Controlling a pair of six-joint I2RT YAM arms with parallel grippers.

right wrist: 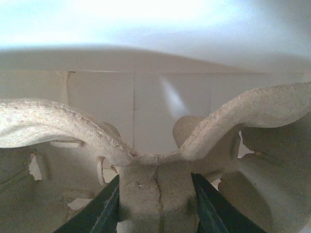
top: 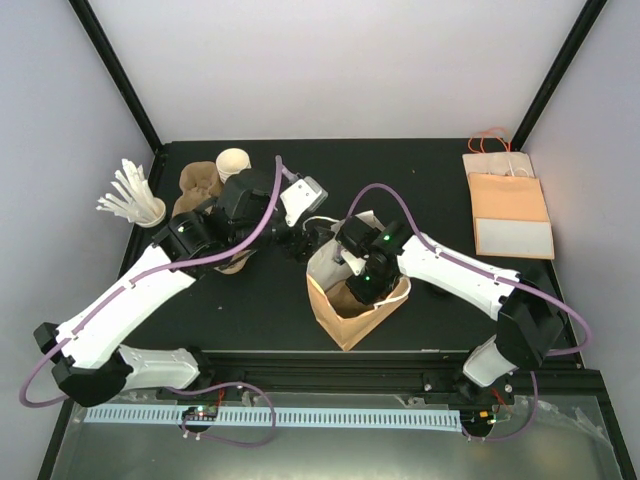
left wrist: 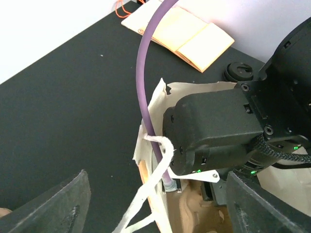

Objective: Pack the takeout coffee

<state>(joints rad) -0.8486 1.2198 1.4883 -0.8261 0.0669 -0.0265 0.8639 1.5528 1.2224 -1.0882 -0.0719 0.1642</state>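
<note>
I cannot make out the takeout coffee in any view. The brown paper bag point(top: 345, 320) stands open mid-table, its torn white-lined rim point(left wrist: 155, 104) and twisted white handle point(left wrist: 163, 160) just ahead of my left gripper point(left wrist: 158, 204). That gripper point(top: 300, 243) hovers at the bag's left rim, open, with the white handle between its fingers. My right gripper point(top: 355, 285) reaches down inside the bag. It is shut point(right wrist: 156, 204) on the centre post of a moulded pulp cup carrier point(right wrist: 155, 189), whose arms spread left and right against the bag's pale inner wall. A bit of the carrier point(left wrist: 194, 208) shows inside the bag.
At the back left stand a stack of lidless white cups point(top: 232, 160), a cup of white stirrers point(top: 140, 205) and brown pulp carriers point(top: 198, 185). Flat paper bags point(top: 508, 205) lie at the back right. The right arm's purple cable point(left wrist: 146, 63) arcs over the bag rim.
</note>
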